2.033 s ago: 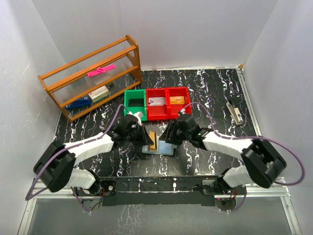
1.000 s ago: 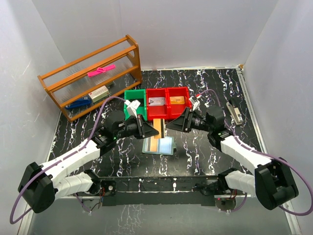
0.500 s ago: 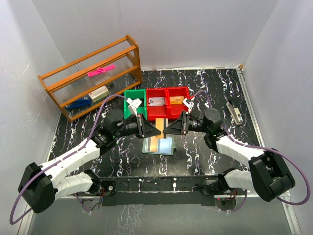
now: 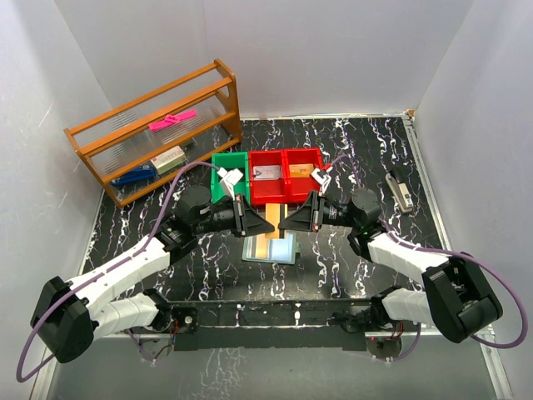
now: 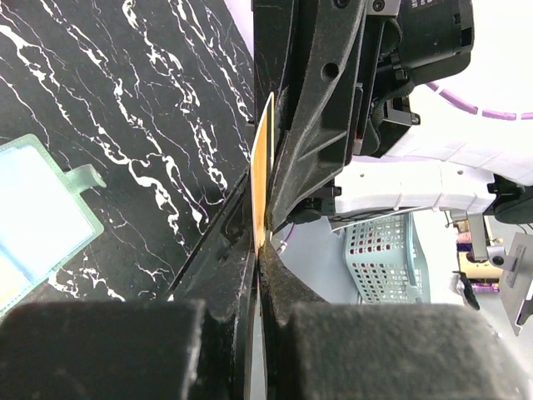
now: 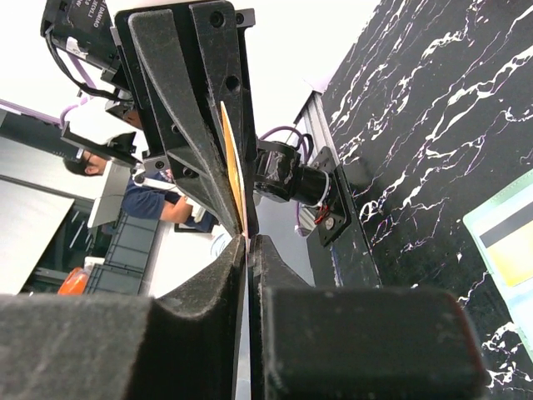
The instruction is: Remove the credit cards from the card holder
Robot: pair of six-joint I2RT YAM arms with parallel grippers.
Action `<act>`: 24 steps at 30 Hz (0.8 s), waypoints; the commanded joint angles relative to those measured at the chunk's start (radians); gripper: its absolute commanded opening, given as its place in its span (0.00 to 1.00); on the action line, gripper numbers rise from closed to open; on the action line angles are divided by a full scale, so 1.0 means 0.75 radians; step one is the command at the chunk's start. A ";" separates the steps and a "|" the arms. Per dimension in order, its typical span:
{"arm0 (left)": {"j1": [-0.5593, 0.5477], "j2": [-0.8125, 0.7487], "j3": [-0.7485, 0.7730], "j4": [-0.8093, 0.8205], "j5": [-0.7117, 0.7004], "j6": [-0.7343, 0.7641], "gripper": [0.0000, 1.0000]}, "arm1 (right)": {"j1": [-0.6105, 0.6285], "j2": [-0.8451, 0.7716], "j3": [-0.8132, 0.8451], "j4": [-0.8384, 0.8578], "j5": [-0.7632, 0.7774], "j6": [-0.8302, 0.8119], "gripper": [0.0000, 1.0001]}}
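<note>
Now one credit card (image 5: 261, 175) is out, pinched by left fingers (image 5: 221, 250) and right fingers (image 6: 212, 279); another card (image 4: 261, 247) lies in the card holder (image 4: 284, 247).

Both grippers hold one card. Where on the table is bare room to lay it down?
Bare table: between the red bins and the small grey object; the back strip behind the bins; the near strip between card holder and arm bases. Crowded: the centre, where left gripper and right gripper pinch the card over the holder, and the wooden shelf corner.

legible txt: DAMIAO on the arm's black motor
</note>
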 commanded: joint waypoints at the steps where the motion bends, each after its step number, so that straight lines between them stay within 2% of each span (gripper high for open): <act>1: 0.004 -0.044 0.062 -0.092 0.046 0.057 0.00 | 0.004 -0.036 -0.012 0.129 0.014 0.025 0.00; 3: 0.003 -0.059 0.056 -0.123 0.019 0.061 0.04 | 0.004 -0.045 -0.012 0.135 0.014 0.028 0.00; 5: 0.004 -0.070 0.056 -0.149 -0.012 0.064 0.22 | 0.005 -0.056 -0.010 0.130 0.016 0.025 0.00; 7: 0.003 -0.078 0.074 -0.211 -0.060 0.086 0.47 | 0.004 -0.068 0.000 0.093 0.034 -0.007 0.00; 8: 0.003 -0.086 0.089 -0.256 -0.092 0.109 0.55 | 0.005 -0.078 0.011 0.041 0.056 -0.045 0.00; 9: 0.003 -0.096 0.107 -0.307 -0.135 0.136 0.61 | 0.005 -0.087 0.031 -0.044 0.080 -0.103 0.00; 10: 0.003 -0.107 0.126 -0.368 -0.185 0.160 0.71 | 0.004 -0.098 0.062 -0.162 0.112 -0.178 0.00; 12: 0.003 -0.135 0.170 -0.510 -0.318 0.217 0.87 | 0.004 -0.126 0.164 -0.575 0.248 -0.404 0.00; 14: 0.003 -0.157 0.216 -0.660 -0.481 0.269 0.97 | 0.003 -0.146 0.309 -0.904 0.455 -0.627 0.00; 18: 0.005 -0.182 0.296 -0.918 -0.765 0.365 0.99 | 0.003 -0.153 0.469 -1.170 0.806 -0.877 0.00; 24: 0.008 -0.169 0.387 -1.201 -1.092 0.463 0.99 | 0.005 -0.054 0.629 -1.297 1.171 -1.173 0.00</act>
